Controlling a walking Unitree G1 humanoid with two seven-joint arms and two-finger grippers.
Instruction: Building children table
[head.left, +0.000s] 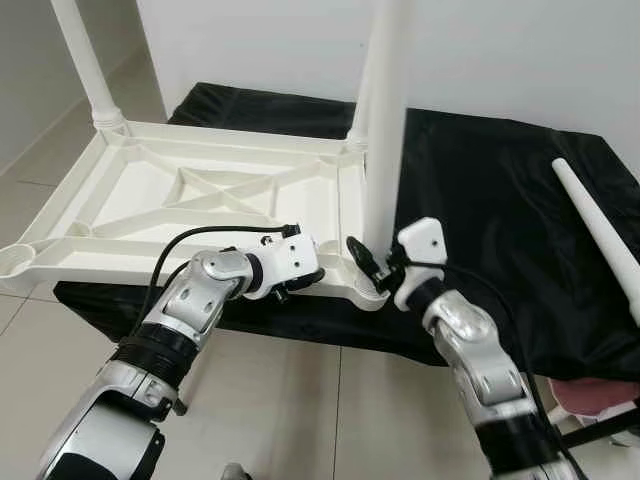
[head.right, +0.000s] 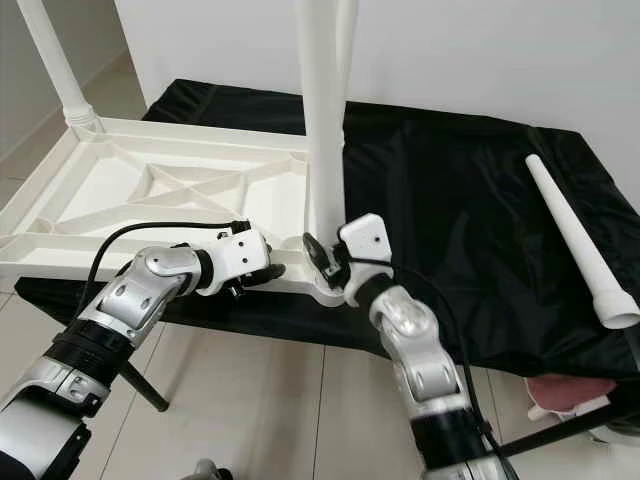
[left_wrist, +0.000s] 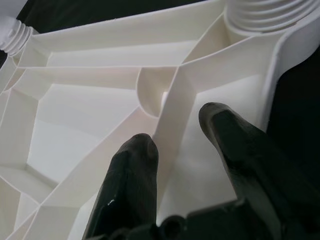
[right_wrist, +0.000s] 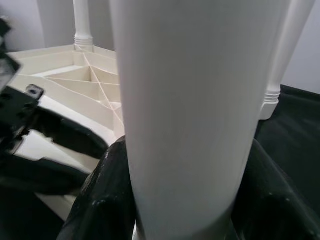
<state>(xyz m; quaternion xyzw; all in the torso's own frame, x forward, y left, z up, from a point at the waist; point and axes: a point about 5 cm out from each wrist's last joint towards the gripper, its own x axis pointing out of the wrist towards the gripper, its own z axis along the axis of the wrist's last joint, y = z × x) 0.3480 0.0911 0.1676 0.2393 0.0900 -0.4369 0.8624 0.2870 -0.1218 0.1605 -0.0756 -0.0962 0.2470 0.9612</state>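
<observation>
Holding the near leg low down, the right gripper has its two black fingers closed around it, right above the corner socket. Beside it, the left gripper has its fingers open over the white tabletop, which lies upside down on the black cloth. To do this step well, I think the leg should stay straight up while it turns, and the top must not slide. Farther back stand two more legs. The last leg lies loose on the cloth, far right.
</observation>
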